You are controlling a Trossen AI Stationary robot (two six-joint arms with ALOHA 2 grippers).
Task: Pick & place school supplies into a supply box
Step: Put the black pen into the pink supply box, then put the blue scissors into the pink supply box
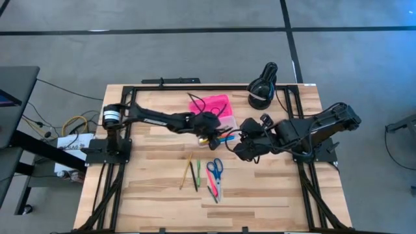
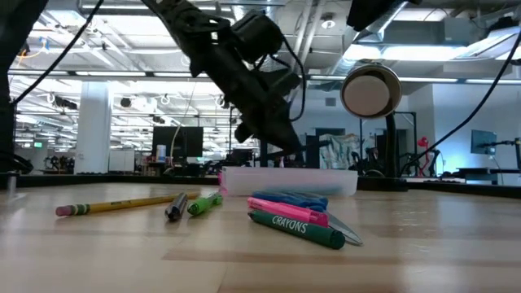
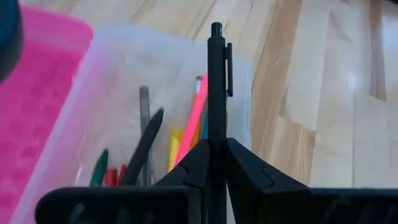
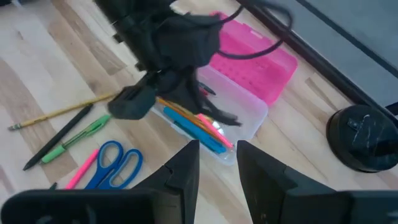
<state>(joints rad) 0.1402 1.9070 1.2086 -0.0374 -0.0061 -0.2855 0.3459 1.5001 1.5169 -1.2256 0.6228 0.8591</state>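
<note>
My left gripper (image 3: 217, 165) pinches a black pen (image 3: 217, 87) above the supply box (image 3: 124, 93); overhead hides this; right gripper (image 4: 217, 163) waits open.

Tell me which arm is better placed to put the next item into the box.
Left. Its end effector is shut on a black pen right above the clear box. The right end effector is open, empty and beside the box.

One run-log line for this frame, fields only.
left hand: shut on black pen, over clear box base | right hand: open, waiting beside | scissors, pencil: on table
</note>
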